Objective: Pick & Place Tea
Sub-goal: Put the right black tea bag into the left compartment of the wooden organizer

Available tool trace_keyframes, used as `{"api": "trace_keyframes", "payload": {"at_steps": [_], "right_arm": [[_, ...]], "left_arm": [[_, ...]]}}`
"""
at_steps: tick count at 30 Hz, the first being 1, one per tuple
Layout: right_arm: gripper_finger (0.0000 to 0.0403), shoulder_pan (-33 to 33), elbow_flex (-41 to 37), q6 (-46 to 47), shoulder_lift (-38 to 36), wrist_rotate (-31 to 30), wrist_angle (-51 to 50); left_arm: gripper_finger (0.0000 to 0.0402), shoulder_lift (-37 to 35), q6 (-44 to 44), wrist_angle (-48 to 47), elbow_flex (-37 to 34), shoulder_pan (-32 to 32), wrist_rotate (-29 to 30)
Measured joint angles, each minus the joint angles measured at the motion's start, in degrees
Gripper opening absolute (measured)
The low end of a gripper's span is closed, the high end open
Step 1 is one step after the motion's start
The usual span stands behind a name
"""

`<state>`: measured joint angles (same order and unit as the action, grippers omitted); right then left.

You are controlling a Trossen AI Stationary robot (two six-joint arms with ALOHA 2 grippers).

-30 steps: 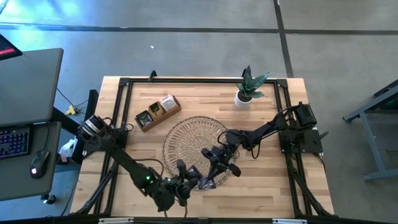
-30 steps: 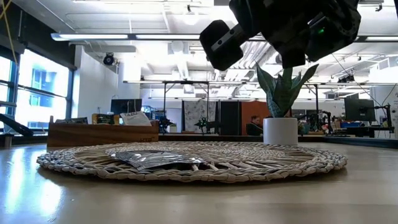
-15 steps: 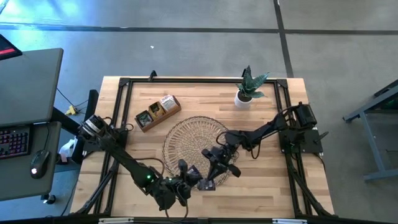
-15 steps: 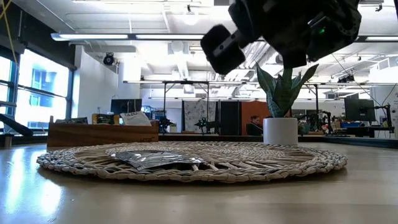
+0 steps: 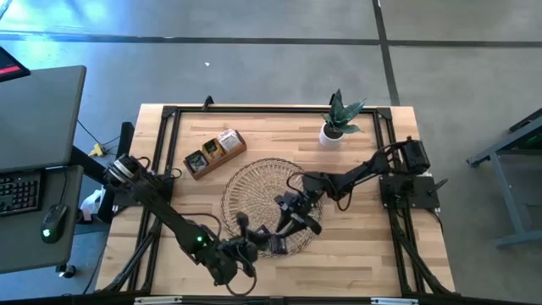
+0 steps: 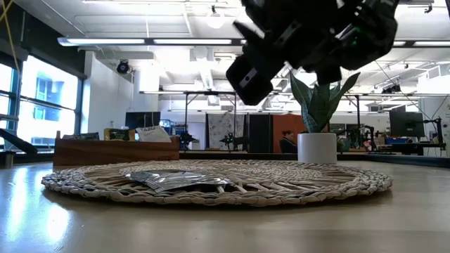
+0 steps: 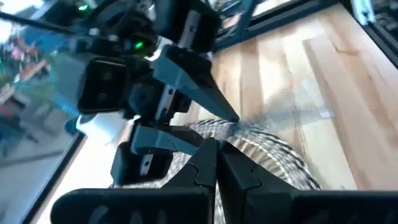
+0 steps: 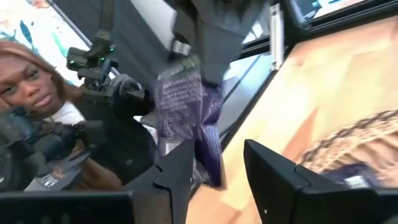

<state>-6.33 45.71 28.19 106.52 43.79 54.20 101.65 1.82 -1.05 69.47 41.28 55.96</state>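
A dark purple tea sachet [image 8: 185,115] hangs in the air over the near rim of the round wicker tray [image 5: 258,191]. My left gripper [image 5: 257,243] is shut on its upper end and shows as a dark mass [image 8: 208,25] in the right wrist view. My right gripper [image 8: 214,180] is open, with one finger on either side of the sachet's lower end. Whether a finger still touches the sachet I cannot tell. One more silvery sachet lies flat on the tray. My left gripper pinches the sachet by its upper end [image 8: 186,62] between its two shut fingers. The sachet hangs below the hold, clear of the tray and a little crumpled. My left gripper's own fingers [image 7: 214,171] hide the place of contact in its wrist view.
A brown wooden compartment box [image 5: 214,152] with sachets in it stands at the far left. A potted plant [image 5: 339,119] stands at the far right. A person [image 8: 37,93] stands beyond the table's near edge. Bare wood [image 5: 364,246] lies to the tray's right.
My right gripper has opened and let go of the sachet. It has tipped and drawn back a little toward the table's far edge. My left gripper has shut on the sachet and stays in place over the tray's near rim.
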Motion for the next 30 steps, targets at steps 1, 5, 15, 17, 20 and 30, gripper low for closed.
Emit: {"api": "trace_keyframes", "payload": {"at_steps": [1,5,15,17,20,30], "right_arm": [[0.0144,0.75,0.00,-0.10,0.00,0.14,-0.01],[0.0151,4.85,0.00,-1.76,0.00,1.62,-1.33],[0.0141,12.83,0.00,-9.79,0.02,3.04,-6.95],[0.0140,13.22,0.00,-11.20,0.02,3.06,-8.18],[0.0140,13.39,0.00,-13.34,0.02,3.18,-9.59],[0.0140,13.46,-0.02,-16.74,0.02,3.28,-13.79]], "left_arm": [[0.0001,-0.95,2.56,-2.50,0.02,0.00,0.13],[0.0001,-4.92,15.26,-16.39,0.02,-0.53,-0.22],[0.0000,-12.76,68.35,-71.38,-0.06,-11.61,-17.09],[0.0000,-13.27,75.13,-82.33,0.04,-15.52,-21.92],[0.0000,-13.25,76.00,-89.13,-0.77,-21.86,-28.73],[0.0000,-18.16,58.04,-88.07,-6.25,-39.61,-32.70]]}}
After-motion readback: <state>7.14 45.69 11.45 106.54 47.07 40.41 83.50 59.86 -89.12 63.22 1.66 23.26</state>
